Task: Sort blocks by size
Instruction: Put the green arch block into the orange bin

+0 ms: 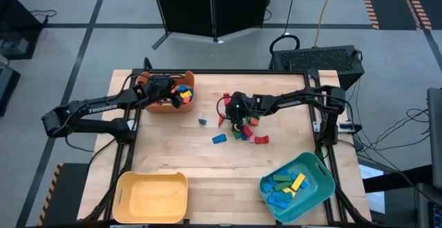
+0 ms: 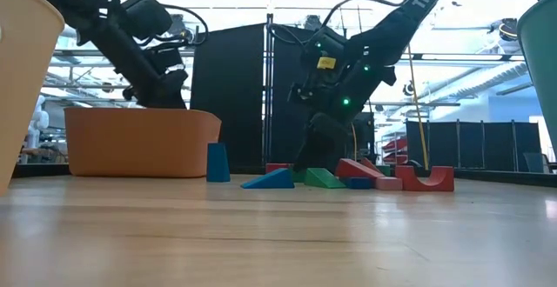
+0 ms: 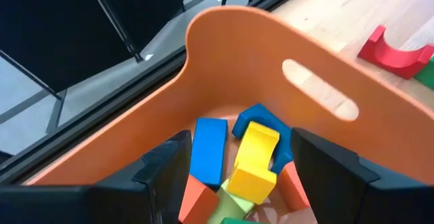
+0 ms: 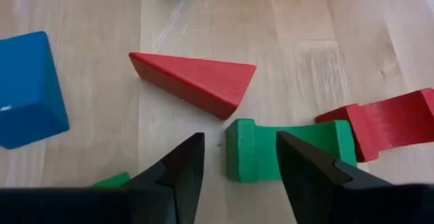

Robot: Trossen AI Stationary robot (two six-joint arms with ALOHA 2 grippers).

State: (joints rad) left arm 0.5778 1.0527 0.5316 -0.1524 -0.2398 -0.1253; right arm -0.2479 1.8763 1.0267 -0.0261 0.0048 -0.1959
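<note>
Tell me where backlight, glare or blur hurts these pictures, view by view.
Low view: bright room lights behind leave both arms as silhouettes, and the near table is soft. Left wrist view: the left gripper's fingers are blurred, the orange bin sharp. Right wrist view: even light, red wedge crisp. High view: even, no glare.

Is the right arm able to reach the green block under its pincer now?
Probably yes: the right pincer hovers open just over the green block, nothing covering it; a red wedge lies close beside.
</note>
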